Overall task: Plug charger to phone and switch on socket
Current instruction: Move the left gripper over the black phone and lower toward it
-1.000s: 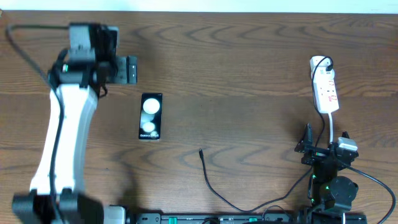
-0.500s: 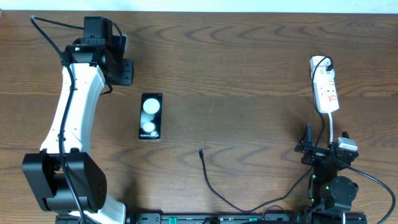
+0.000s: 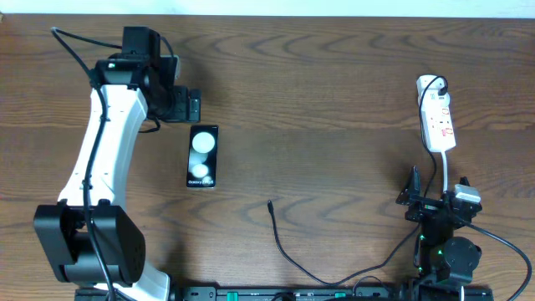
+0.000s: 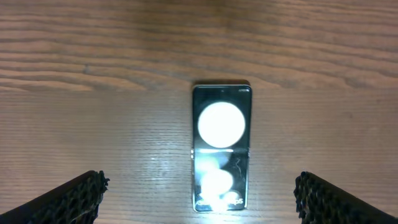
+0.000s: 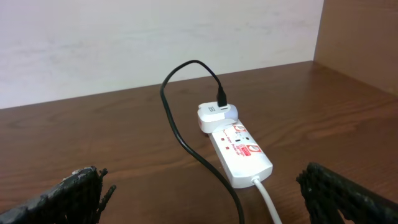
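Note:
The black phone (image 3: 203, 156) lies flat left of centre, two white circles on its face. My left gripper (image 3: 192, 106) hovers just beyond its far end, open and holding nothing. In the left wrist view the phone (image 4: 222, 146) sits between and ahead of the wide-apart fingers (image 4: 87, 193). The charger cable's plug tip (image 3: 270, 203) lies loose on the wood, right of the phone. The white socket (image 3: 437, 114) lies at the right. My right gripper (image 3: 437, 188) rests near it, open and empty. In the right wrist view the charger cable (image 5: 186, 143) runs from a white adapter (image 5: 213, 115) at the socket's (image 5: 242, 152) far end.
The charger's black cable (image 3: 309, 272) curves along the front of the table toward the right arm's base (image 3: 447, 255). The socket's white cord (image 5: 267, 199) leads back between my right fingers. A pale wall lies beyond the table's far edge (image 5: 155, 87).
My left arm has swung right and toward the front, bringing its gripper closer to the phone's far end. The right arm, phone, charger and socket have not moved.

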`<state>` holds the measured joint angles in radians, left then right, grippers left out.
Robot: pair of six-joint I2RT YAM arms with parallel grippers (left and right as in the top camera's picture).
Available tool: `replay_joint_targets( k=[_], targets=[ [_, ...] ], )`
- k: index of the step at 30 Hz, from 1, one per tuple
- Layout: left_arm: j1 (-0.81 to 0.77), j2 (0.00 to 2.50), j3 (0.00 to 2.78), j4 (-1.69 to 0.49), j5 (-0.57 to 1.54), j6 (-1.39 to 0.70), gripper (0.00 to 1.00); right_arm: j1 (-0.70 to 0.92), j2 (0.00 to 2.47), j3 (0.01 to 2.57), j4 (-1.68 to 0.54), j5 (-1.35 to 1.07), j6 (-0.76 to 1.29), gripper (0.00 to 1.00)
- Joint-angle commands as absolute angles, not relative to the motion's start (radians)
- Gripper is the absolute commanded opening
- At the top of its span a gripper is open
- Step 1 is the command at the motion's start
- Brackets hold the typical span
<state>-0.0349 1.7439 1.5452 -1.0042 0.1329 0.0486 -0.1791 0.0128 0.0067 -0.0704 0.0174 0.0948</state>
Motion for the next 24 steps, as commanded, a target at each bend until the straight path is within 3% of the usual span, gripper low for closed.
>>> replay_joint_targets(
  k=[1,24],
  targets=[
    [-0.061,1.791,1.535,-1.013,0.145,0.032,0.99,-0.183,0.009,0.006,-0.074,0.023,0.089,0.99],
    [-0.104,2.009,1.498,-1.031,0.089,-0.024,0.98,-0.183,0.009,0.006,-0.074,0.023,0.089,0.99]
  ],
)
